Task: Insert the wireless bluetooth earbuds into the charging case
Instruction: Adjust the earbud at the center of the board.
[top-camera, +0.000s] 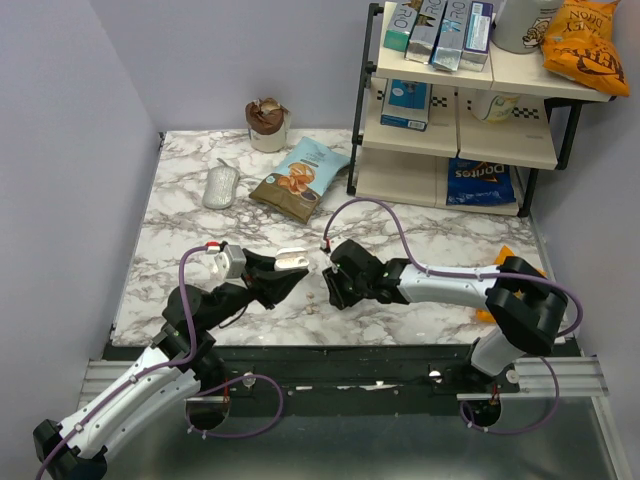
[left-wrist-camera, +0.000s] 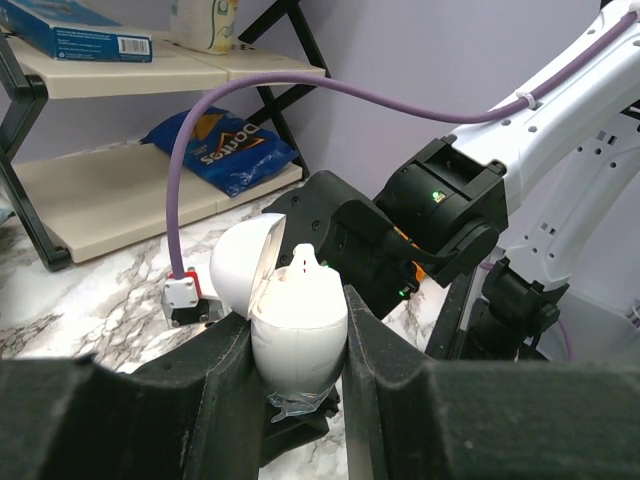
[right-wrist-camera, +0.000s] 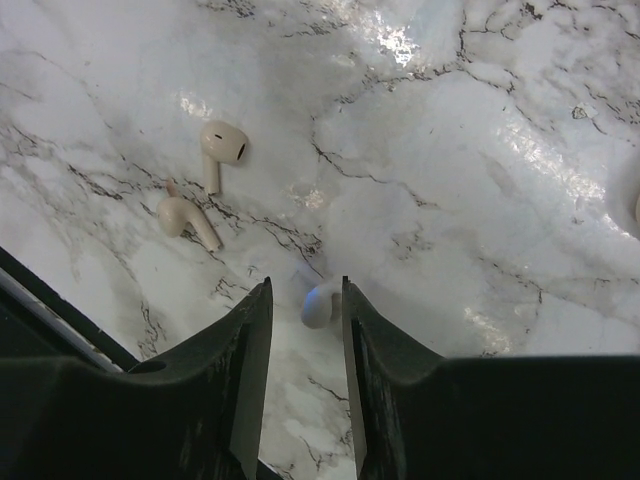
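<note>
Left end effector (left-wrist-camera: 298, 350) is clamping the open white oval plastic charging case (left-wrist-camera: 300, 300). Right end effector (right-wrist-camera: 306, 290), fingers apart, is hovering by the tiny whitish plastic earbuds (right-wrist-camera: 222, 145); a clean pinch is not lined up.

Snack bag (top-camera: 300, 180) lies beside grey oval object (top-camera: 220, 187) (marble table (top-camera: 430, 230)).

The charging case (left-wrist-camera: 300, 312) sits in the left pincer (left-wrist-camera: 298, 335) — right pincer (right-wrist-camera: 306, 290) opposite; two earbuds (right-wrist-camera: 222, 148) lie together on the table (right-wrist-camera: 450, 150).
</note>
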